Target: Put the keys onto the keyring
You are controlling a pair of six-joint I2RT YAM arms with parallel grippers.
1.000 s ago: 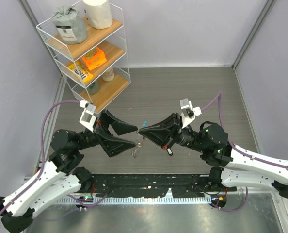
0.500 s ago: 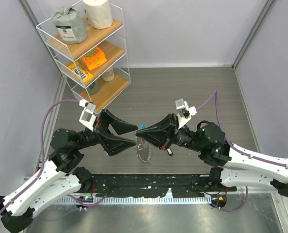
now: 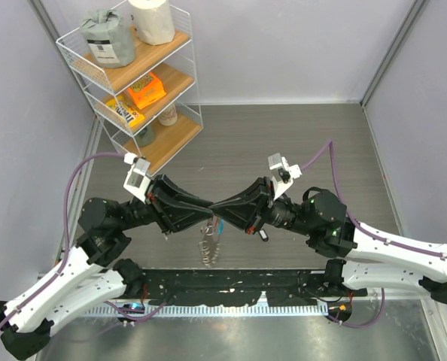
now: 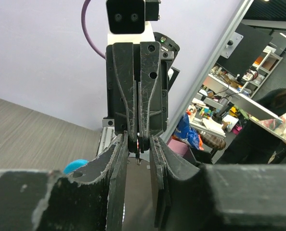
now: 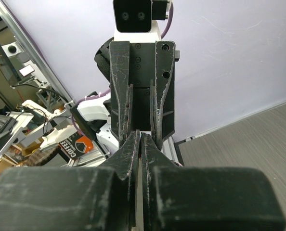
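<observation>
Left hand (image 3: 208, 204) narrowed, grasp unclear | right hand (image 3: 217, 206) clenching keyring (image 3: 219, 226) | coiled strap dangling

keys (image 3: 208, 247) silvery | keyring (image 3: 220, 226) blue-tagged | rack (image 3: 190, 36) white | table (image 3: 284, 135) grey

Above the middle of the grey wood-grain worktop (image 3: 284, 135), the left arm's black two-finger tool (image 3: 207, 204) and the right arm's black tool (image 3: 218, 207) meet tip to tip, the clear coiled keyring strap hanging just below them and the white wire shelf rack (image 3: 196, 90) standing well behind at far left.
</observation>
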